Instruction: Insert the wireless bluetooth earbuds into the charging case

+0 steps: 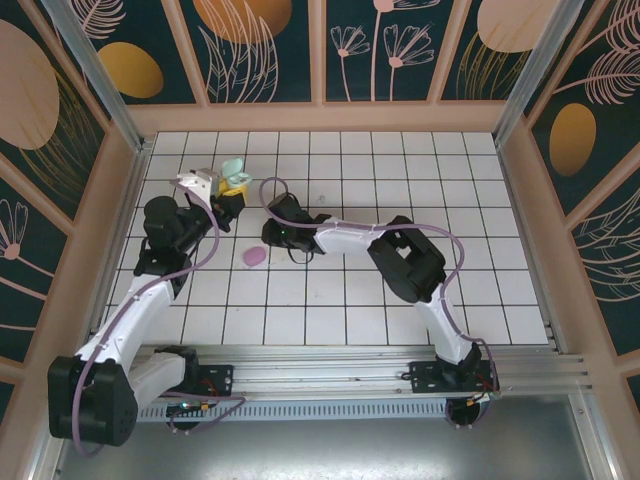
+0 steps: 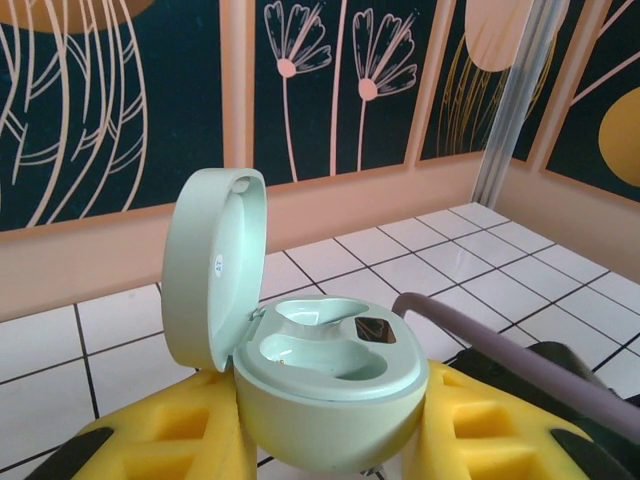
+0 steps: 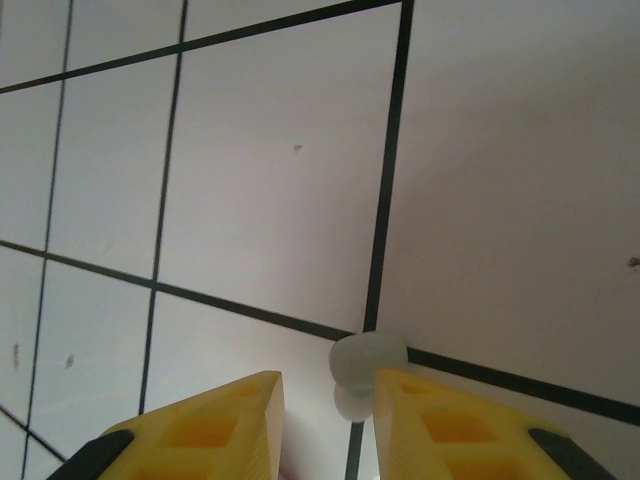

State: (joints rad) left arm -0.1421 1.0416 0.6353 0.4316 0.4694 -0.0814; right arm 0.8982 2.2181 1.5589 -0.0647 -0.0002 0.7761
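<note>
Right end effector (image 3: pixel 325 392) stands partly open and empty, a mint earbud (image 3: pixel 366 357) on the desk (image 3: pixel 270 200) at its fingertip; probably light and slick, so pinch its sides squarely. Left end effector (image 2: pixel 325 440) clamps the open charging case (image 2: pixel 330 365)

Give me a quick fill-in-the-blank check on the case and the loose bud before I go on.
1. The open charging case is clamped between the left gripper's ____ foam fingers.
2. The earbud lies on the tiles at the right gripper's fingertips, touching a ____ grid line.
3. The right gripper's jaws stand ____, gripping nothing.

Missing words: yellow; black; open.
</note>
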